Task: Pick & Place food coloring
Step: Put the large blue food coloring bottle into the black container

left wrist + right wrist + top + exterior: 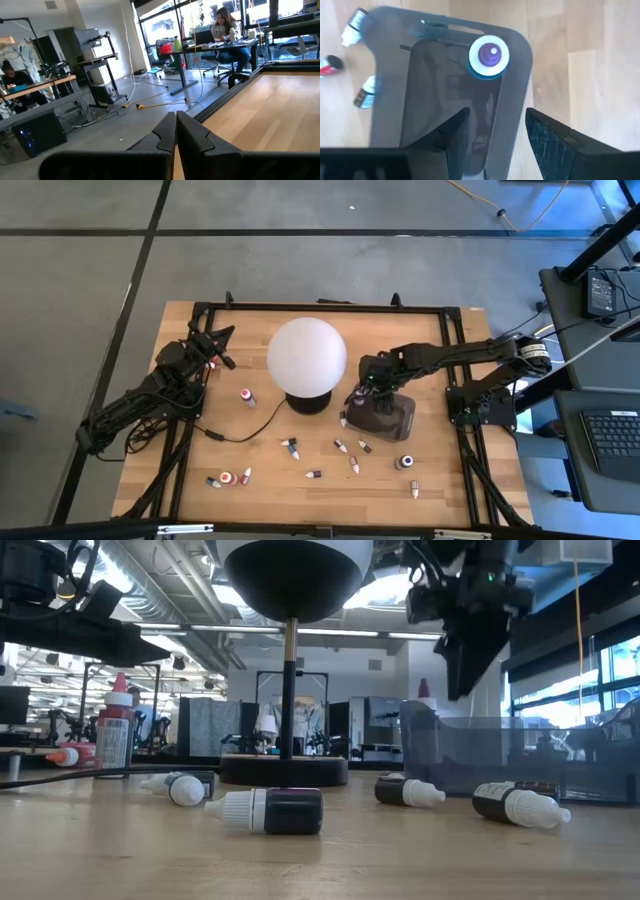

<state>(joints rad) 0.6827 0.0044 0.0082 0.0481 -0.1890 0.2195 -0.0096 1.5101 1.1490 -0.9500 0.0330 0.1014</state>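
From above, the right gripper [362, 395] is hanging over the dark translucent tray [400, 418] just right of the white globe lamp [307, 355], placed there, I judge, for dropping a bottle in. The food coloring bottles [290, 447] are lying scattered across the near half of the table [450, 490], and one [246, 395] is standing upright left of the lamp. The left gripper [215, 345] is waiting at the table's far left edge.

At table height, a bottle [268, 810] is lying on its side nearest the camera, others [517, 804] resting beside the tray [480, 755]; a red-tipped one [423, 689] is showing at the tray's far side.

The left wrist camera is showing its fingers [192, 137] pressed together, holding nothing.

The right wrist camera is looking straight down: the fingers [547, 135] are standing apart and empty, and one round-capped bottle [489, 55] is sitting inside the tray [517, 90], with three more [365, 95] outside on the wood.
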